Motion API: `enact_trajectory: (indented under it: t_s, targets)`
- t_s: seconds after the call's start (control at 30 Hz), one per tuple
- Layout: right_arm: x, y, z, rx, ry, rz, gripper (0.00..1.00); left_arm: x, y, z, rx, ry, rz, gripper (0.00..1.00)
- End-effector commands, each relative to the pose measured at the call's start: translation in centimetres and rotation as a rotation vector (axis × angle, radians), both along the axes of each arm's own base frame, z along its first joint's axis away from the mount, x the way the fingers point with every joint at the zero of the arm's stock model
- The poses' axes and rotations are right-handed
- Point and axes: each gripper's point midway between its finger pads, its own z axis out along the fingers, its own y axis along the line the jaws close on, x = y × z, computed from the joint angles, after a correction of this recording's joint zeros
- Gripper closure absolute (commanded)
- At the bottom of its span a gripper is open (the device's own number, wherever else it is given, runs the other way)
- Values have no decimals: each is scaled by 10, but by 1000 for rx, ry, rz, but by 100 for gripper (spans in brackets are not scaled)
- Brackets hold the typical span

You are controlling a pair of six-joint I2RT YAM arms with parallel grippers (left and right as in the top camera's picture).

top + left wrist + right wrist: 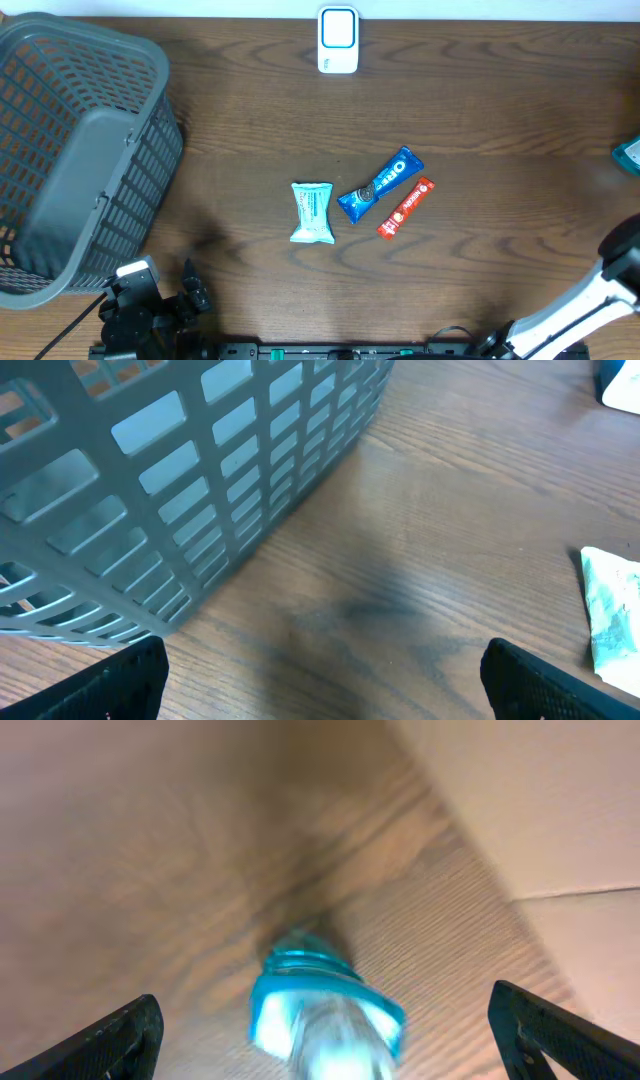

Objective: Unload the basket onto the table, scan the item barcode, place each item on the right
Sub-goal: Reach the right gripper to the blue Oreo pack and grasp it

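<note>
Three wrapped items lie mid-table: a pale teal packet (312,212), a blue Oreo pack (380,184) and a slim red bar (406,207). The white scanner with a blue-rimmed face (338,40) stands at the far edge. My left gripper (325,660) is open over bare wood beside the basket, and the teal packet (612,610) shows at the right edge of its view. My right gripper (322,1008) is open too. A blurred clear and turquoise object (325,1015) lies on the table well beyond its spread fingers.
A large grey slatted basket (80,150) fills the left side of the table, its wall (200,490) close to my left gripper. A turquoise object (630,152) sits at the right edge. The right arm (590,300) reaches in from the bottom right.
</note>
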Motion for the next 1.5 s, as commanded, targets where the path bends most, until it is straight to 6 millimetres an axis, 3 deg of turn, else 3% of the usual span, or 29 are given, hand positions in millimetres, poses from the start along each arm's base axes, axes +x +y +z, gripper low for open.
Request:
enact_trajectory:
  t_s: [0.0, 0.13, 0.2, 0.23, 0.3, 0.47, 0.5, 0.63, 0.73, 0.8, 0.93, 0.97, 1.0, 1.07, 1.17, 1.37, 1.47]
  targets:
    - [1, 56, 125, -49, -264, 80, 1, 0, -1, -1, -7, 3, -5, 0]
    - [7, 161, 175, 142, -424, 372, 1, 0, -1, -1, -7, 3, -5, 0]
    - [11, 236, 186, 313, -469, 583, 1, 0, -1, -1, -7, 3, -5, 0]
    - [11, 266, 185, 389, -460, 660, 1, 0, -1, -1, -7, 3, -5, 0]
    - [13, 309, 172, 489, -409, 746, 1, 0, -1, -1, -7, 3, -5, 0]
    - [2, 394, 120, 676, -154, 839, 1, 0, -1, -1, -7, 3, -5, 0]
    - [3, 403, 111, 668, -117, 847, 1, 0, -1, -1, -7, 3, -5, 0]
    - [7, 447, 77, 747, 37, 778, 21, 0, -1, -1, -7, 3, -5, 0]
    - [5, 469, 27, 751, 244, 494, 1, 0, -1, -1, -7, 3, -5, 0]
    - [6, 479, -6, 686, 334, 355, 1, 0, -1, -1, -7, 3, -5, 0]
    - [-4, 519, -66, 659, 504, 175, 1, 0, -1, -1, -7, 3, -5, 0]
    - [-8, 526, -78, 658, 539, 130, 3, 0, -1, -1, -7, 3, -5, 0]
    - [-14, 530, -92, 646, 582, 57, 11, 0, -1, -1, -7, 3, -5, 0]
    - [-24, 530, -115, 603, 647, -82, 27, 0, -1, -1, -7, 3, -5, 0]
    - [-33, 530, -142, 569, 713, -204, 27, 0, -1, -1, -7, 3, -5, 0]
    - [-41, 528, -176, 529, 784, -302, 29, 0, -1, -1, -7, 3, -5, 0]
    - [-58, 527, -190, 443, 842, -350, 30, 0, -1, -1, -7, 3, -5, 0]
